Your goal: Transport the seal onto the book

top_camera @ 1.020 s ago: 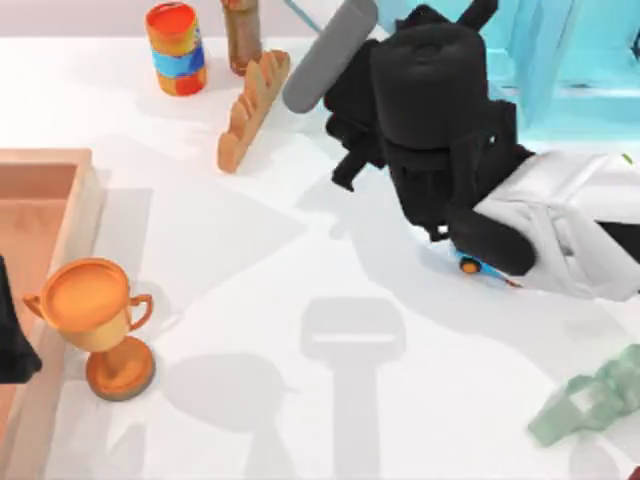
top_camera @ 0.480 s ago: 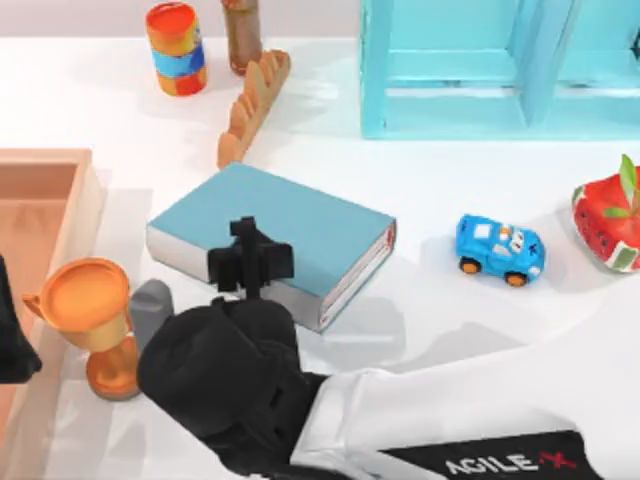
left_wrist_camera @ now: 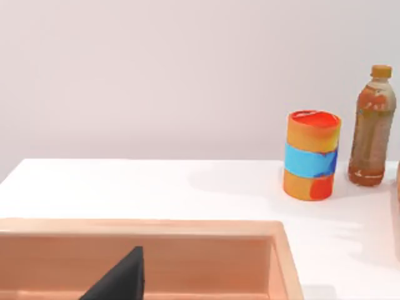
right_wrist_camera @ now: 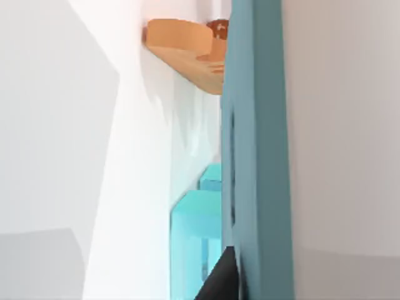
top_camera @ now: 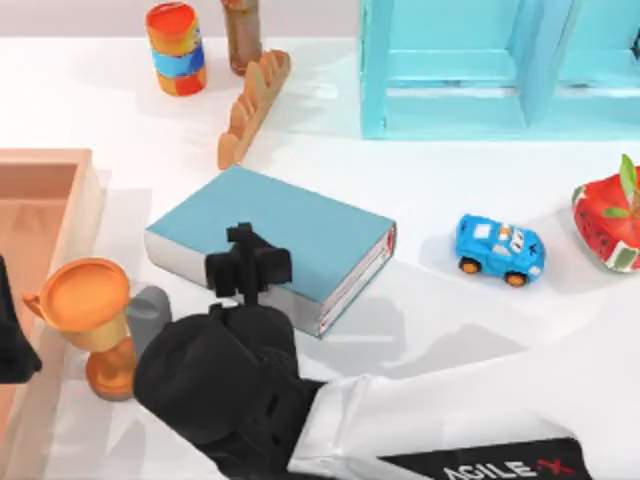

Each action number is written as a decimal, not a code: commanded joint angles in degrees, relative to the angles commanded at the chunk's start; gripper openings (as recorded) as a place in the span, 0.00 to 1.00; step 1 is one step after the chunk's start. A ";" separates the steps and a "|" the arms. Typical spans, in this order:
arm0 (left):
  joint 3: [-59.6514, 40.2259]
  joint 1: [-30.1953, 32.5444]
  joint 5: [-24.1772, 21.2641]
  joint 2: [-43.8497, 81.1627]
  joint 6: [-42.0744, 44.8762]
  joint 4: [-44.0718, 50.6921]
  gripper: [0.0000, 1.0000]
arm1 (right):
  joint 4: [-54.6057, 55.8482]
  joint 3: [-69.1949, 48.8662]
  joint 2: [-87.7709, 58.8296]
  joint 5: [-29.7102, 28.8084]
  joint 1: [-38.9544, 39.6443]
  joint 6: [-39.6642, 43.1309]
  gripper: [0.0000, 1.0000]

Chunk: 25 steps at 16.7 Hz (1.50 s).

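Observation:
The teal book (top_camera: 290, 225) is held in my right gripper above the middle of the table, with white page edges facing the front. My right arm reaches in from the front right, and its gripper (top_camera: 248, 268) holds the book by its near long edge. The seal is hidden. In the right wrist view the book's cover (right_wrist_camera: 256, 156) stands very close. My left gripper (top_camera: 10, 345) is parked at the far left edge, over the wooden tray (top_camera: 45, 165).
A gold trophy (top_camera: 88, 300) stands just left of my right arm. A striped can (top_camera: 176, 48), a bottle (top_camera: 241, 35) and a loaf of bread (top_camera: 252, 105) sit at the back left. A light-blue shelf (top_camera: 470, 70) stands at the back right, and a blue toy car (top_camera: 500, 250) and a red fruit slice (top_camera: 608, 225) lie at the right.
My right arm swung from the back right, near the shelf and the toy car, to the front left and now holds the book by its near edge. In the last half second it barely shifted.

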<state>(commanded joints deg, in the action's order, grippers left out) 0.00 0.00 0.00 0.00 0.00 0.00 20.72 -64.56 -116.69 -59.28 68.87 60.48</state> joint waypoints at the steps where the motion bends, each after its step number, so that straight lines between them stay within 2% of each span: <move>1: 0.00 0.00 0.00 0.00 0.00 0.00 1.00 | -0.13 -0.02 0.08 -0.14 0.16 -0.03 0.00; 14: 0.00 0.00 0.00 0.00 0.00 0.00 1.00 | 5.95 1.76 -4.68 -0.08 -0.06 -0.28 0.00; 25: 0.00 0.00 0.00 0.00 0.00 0.00 1.00 | 5.95 1.76 -4.68 -0.08 -0.06 -0.28 0.83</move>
<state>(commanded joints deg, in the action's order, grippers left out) 0.00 0.00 0.00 0.00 0.00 0.00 26.67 -62.81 -121.38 -59.35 68.81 60.19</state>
